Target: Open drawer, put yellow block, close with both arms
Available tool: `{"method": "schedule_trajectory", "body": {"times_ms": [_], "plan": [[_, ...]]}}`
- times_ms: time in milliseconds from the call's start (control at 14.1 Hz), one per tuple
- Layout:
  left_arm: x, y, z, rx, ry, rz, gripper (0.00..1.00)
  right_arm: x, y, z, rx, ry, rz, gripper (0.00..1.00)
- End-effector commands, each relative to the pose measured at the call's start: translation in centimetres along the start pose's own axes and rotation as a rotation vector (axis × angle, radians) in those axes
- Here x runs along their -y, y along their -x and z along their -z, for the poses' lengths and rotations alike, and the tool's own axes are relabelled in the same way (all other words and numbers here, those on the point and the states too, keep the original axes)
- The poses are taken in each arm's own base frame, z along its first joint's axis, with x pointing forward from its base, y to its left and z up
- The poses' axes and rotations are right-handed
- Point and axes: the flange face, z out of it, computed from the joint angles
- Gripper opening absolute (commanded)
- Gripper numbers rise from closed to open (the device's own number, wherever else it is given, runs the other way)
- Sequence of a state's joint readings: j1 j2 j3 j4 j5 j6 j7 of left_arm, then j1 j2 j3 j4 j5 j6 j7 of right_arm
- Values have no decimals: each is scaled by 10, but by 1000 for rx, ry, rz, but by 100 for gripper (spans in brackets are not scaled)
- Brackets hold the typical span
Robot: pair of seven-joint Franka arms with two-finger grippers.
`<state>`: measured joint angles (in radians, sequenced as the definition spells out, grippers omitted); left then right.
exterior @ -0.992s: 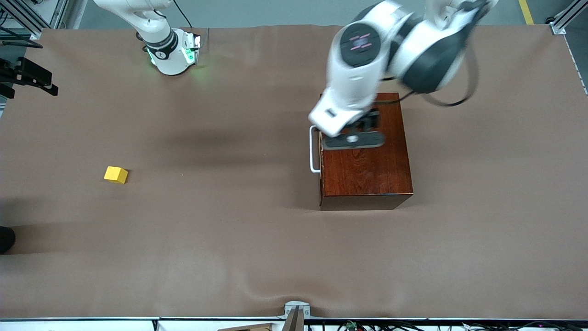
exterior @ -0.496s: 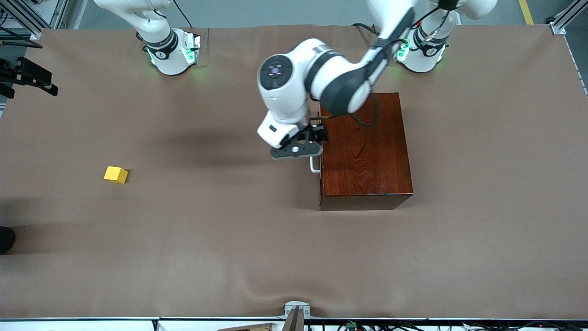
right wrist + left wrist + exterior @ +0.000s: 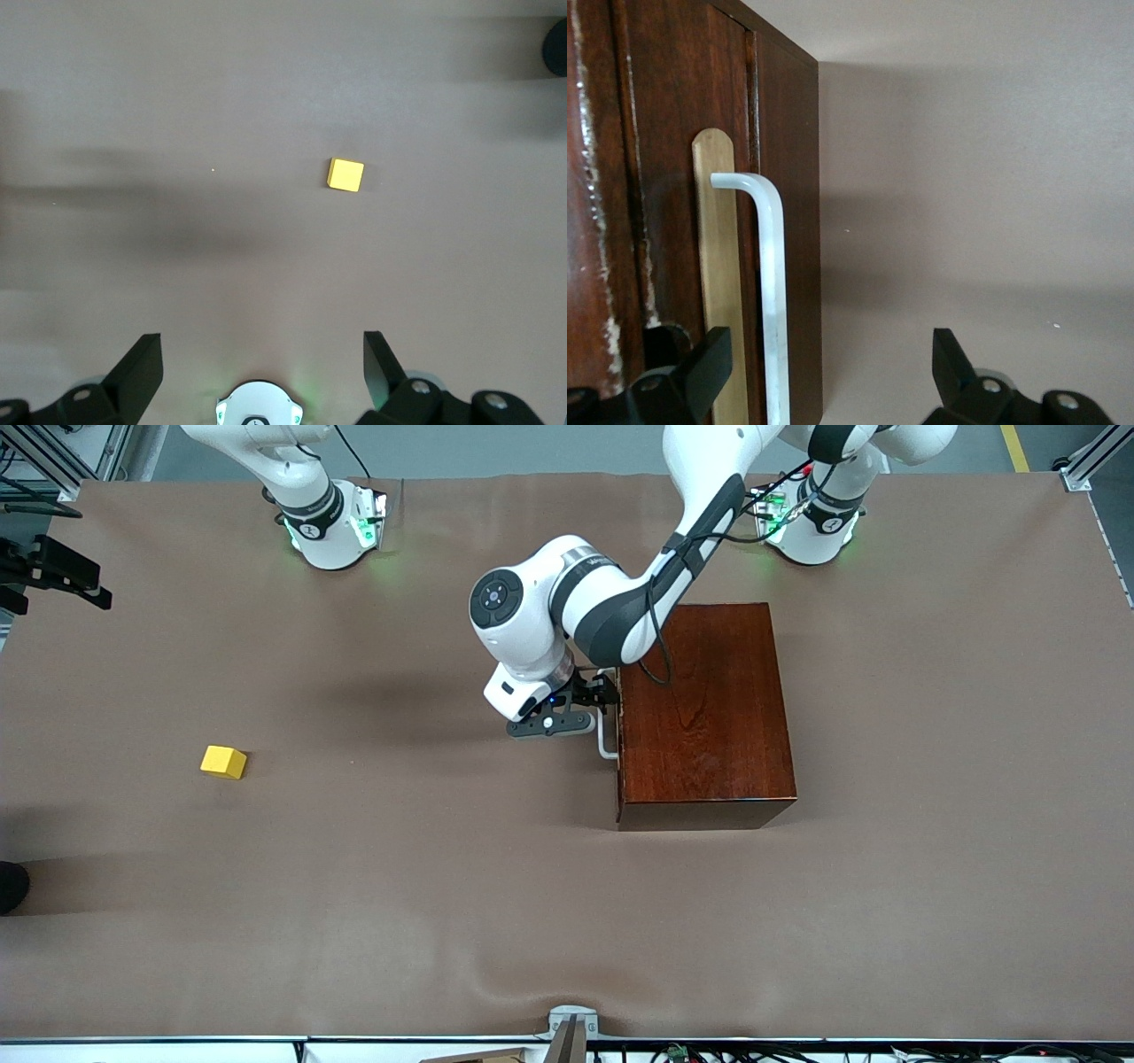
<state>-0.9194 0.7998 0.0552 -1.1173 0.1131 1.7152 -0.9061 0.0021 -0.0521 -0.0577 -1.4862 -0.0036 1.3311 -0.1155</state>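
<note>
Brown cloth-covered table (image 3: 443, 921), yellow block (image 3: 223, 762), left gripper (image 3: 828, 372) jaws spread around closed drawer (image 3: 682, 221) handle (image 3: 772, 292), right gripper (image 3: 261, 367) released.

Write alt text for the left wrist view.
The open left claw straddles the white bar handle of the closed drawer on the dark wooden box, one finger against the drawer front, nothing gripped yet; brown table alongside.

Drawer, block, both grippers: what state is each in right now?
drawer: shut, flush in the box.
handle: ungrasped, between the open jaws.
yellow block: loose on the table, toward the right arm's end.
left gripper: open, at the handle in front of the drawer.
right gripper: open, holding nothing, high over the table; that arm waits.
</note>
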Motion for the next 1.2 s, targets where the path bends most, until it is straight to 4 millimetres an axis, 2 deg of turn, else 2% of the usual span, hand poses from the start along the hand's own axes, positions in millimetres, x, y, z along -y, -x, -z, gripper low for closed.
{"method": "schedule_trajectory", "body": {"times_ms": [0, 283, 708, 1134], "plan": [[-11, 3, -4, -30, -27, -7, 100, 1, 2, 3, -3, -9, 7, 100], [-17, 4, -17, -24, -35, -12, 100, 1, 2, 3, -1, -9, 7, 100], [-20, 7, -25, -16, -43, -17, 100, 1, 2, 3, -1, -9, 7, 100], [-37, 14, -22, -54, 15, 7, 100, 2, 1, 3, -4, -9, 10, 100]]}}
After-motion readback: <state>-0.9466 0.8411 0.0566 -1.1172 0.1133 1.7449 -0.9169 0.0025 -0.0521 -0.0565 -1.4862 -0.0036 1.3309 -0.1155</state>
